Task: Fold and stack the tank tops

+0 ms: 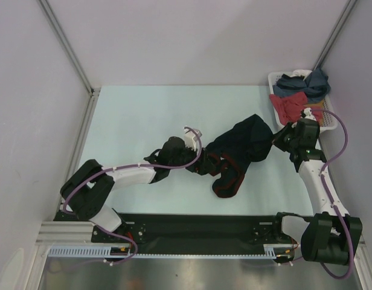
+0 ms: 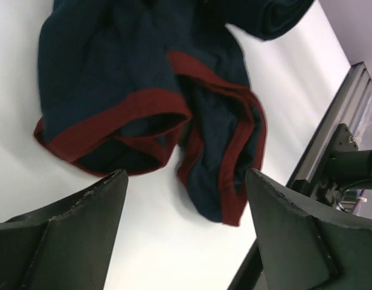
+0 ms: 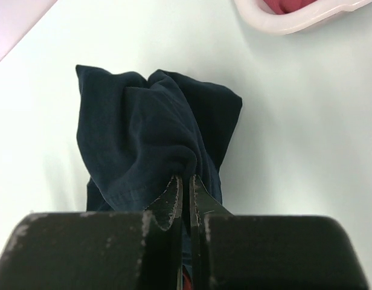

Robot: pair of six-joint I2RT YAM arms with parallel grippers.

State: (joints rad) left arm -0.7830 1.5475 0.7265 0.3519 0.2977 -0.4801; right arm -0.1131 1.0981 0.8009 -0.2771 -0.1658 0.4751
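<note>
While right gripper [image 3: 185, 184] pinches it, navy top [image 1: 243, 142] runs diagonally (trim [image 2: 119, 115] near-left).

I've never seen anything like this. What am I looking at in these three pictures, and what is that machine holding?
Two robot arms are bolted to a table. One picture looks down from above; the other two come from a camera on each wrist. A crumpled navy tank top with red trim lies on the table. The right gripper is shut on one end of it. The left gripper is open over the trimmed end, gripping nothing. A white basket in the far right corner holds more clothes.
</note>
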